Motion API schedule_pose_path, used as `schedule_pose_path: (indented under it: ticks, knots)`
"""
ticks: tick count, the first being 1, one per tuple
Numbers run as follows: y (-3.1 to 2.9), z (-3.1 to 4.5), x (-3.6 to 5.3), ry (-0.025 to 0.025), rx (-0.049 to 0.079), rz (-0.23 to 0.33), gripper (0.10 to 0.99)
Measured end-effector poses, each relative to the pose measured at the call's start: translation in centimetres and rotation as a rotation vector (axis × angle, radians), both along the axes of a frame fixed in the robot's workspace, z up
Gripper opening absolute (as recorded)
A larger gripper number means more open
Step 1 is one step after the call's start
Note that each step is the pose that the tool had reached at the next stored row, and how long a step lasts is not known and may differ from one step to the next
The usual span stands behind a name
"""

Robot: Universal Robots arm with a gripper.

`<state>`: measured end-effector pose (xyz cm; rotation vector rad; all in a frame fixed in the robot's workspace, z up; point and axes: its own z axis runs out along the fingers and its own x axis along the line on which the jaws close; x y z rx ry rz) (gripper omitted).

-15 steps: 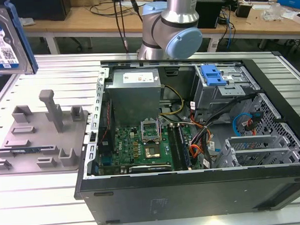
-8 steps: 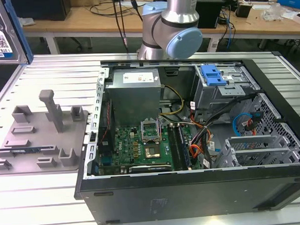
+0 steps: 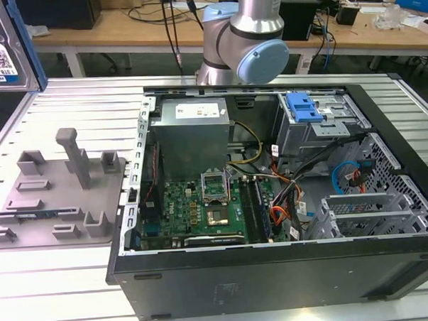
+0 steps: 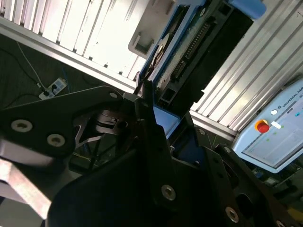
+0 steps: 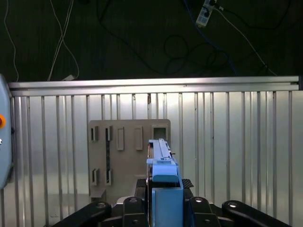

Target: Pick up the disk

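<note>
Nearest the exterior camera stands the open computer case (image 3: 272, 200), its black front wall toward the lens, on the ribbed aluminium table (image 3: 77, 280); to the exterior view's left of it lies the grey fixture (image 3: 59, 196) with its upright posts, bare of any drive. The disk (image 3: 3, 45) hangs high at the exterior view's far left, close to the lens, its printed label face and blue side rail showing, well clear of the table. In the first wrist view the disk (image 5: 163, 175) stands on edge between the black fingers (image 5: 132, 205) of the pincer (image 5: 163, 208), directly above the grey fixture (image 5: 129, 158) on the table below. In the second wrist view the disk (image 4: 199, 47) runs away from the pincer (image 4: 156, 123), connector edge exposed, with the fingers closed onto its blue-railed end, so the pincer appears narrowly shut on the disk rather than spread. The grip seems to bear on one end alone, which looks like the main hazard: the long free part could lever in the fingers and tilt or slip, and a drop from this height onto the fixture posts or the table would likely damage it.
</note>
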<state>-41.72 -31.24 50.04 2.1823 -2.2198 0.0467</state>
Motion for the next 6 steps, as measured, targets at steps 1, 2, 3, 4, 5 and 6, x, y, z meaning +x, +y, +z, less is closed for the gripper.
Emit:
schedule_pose_path:
  ticks: [1, 2, 3, 4, 5, 6]
  knots:
    - [0.00, 0.00, 0.00, 0.0000, 0.000, 0.000, 0.365]
    - [0.00, 0.00, 0.00, 0.0000, 0.000, 0.000, 0.365]
    - [0.00, 0.00, 0.00, 0.0000, 0.000, 0.000, 0.365]
    - [0.00, 0.00, 0.00, 0.0000, 0.000, 0.000, 0.365]
    - [0.00, 0.00, 0.00, 0.0000, 0.000, 0.000, 0.365]
    - [0.00, 0.00, 0.00, 0.0000, 0.000, 0.000, 0.365]
